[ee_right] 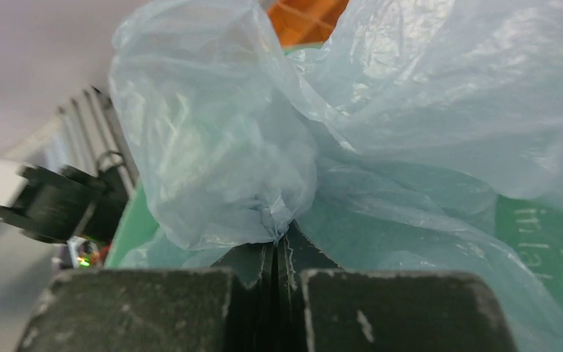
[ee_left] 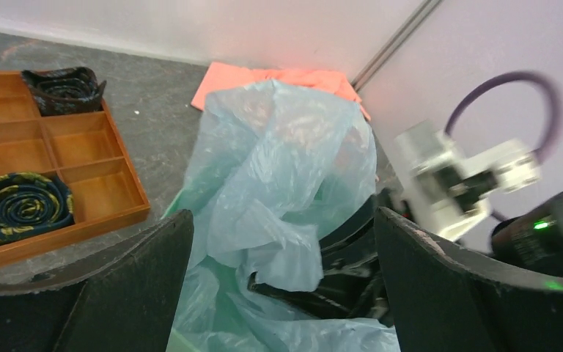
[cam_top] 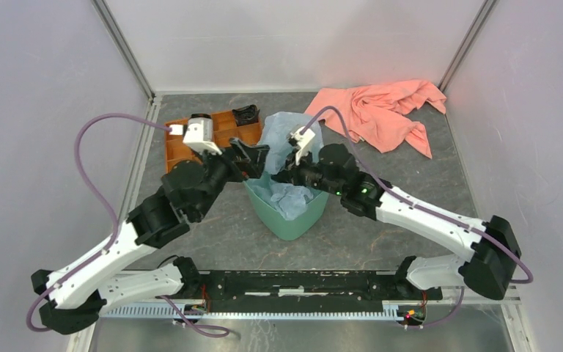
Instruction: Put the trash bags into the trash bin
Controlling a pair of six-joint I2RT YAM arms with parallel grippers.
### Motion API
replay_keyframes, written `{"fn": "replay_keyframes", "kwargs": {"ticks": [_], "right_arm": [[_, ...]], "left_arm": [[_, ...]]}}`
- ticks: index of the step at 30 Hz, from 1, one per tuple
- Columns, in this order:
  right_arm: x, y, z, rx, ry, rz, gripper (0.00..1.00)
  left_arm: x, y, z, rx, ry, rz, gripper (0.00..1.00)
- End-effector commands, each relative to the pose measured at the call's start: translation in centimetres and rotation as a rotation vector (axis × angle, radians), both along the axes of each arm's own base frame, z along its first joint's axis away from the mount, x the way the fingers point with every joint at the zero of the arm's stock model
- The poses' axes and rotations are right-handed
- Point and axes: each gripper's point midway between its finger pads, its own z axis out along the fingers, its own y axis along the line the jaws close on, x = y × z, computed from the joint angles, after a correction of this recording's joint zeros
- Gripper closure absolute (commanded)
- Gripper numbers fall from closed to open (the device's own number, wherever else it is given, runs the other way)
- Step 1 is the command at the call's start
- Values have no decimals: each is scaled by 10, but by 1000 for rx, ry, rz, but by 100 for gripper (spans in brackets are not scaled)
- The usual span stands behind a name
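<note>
The pale blue trash bag (cam_top: 284, 134) is partly stuffed into the mint-green trash bin (cam_top: 293, 220) at the table's middle, and a big fold stands up above the far rim. My right gripper (cam_top: 284, 176) is over the bin's mouth, shut on a pinch of bag film (ee_right: 277, 233). The bag (ee_right: 212, 147) fills the right wrist view, with the bin wall (ee_right: 539, 235) behind it. My left gripper (cam_top: 255, 160) is open at the bin's left rim. In the left wrist view (ee_left: 282, 246) its fingers (ee_left: 135, 290) straddle the bag (ee_left: 293, 161) without holding it.
An orange compartment tray (cam_top: 183, 143) stands left of the bin, with dark rolled ties (ee_left: 22, 205) in its cells. A salmon-pink cloth (cam_top: 381, 110) lies at the back right. Enclosure walls close the sides and back.
</note>
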Motion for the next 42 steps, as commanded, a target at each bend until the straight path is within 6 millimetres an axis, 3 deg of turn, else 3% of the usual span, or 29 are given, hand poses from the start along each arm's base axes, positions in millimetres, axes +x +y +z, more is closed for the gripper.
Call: {"fn": "replay_keyframes", "kwargs": {"ticks": [1, 8, 14, 18, 21, 24, 28, 32, 35, 38, 42], "right_arm": [[19, -9, -33, -240, -61, -127, 100], [21, -4, -95, -430, 36, -113, 100], [18, 10, -106, -460, 71, -45, 100], [12, 16, -117, -428, 108, -15, 100], [8, 22, -97, -370, 117, -4, 100], [-1, 26, -55, -247, 95, 16, 100], [-2, 17, -10, -160, 46, -17, 100], [-3, 3, 12, -99, 31, -74, 100], [-3, -2, 28, -9, 12, -106, 97], [-5, -1, 39, 62, 1, -111, 90], [3, -8, 50, 53, -42, -155, 90]], "left_arm": [[-2, 33, 20, -114, -54, 112, 2], [-2, 40, 34, -54, -73, 125, 2], [-10, 44, 37, -32, -47, 103, 0], [-21, 44, 27, -51, 5, 56, 0], [-31, 40, 15, -50, 55, 2, 0], [-40, 41, 5, -81, 96, -27, 0], [-49, 43, 13, -144, 81, -61, 0], [-48, 41, 22, -190, 71, -58, 0], [-48, 25, 29, -176, 77, -113, 0], [-44, 8, 22, -166, 121, -139, 0], [-36, -14, 16, -152, 146, -170, 0]]}}
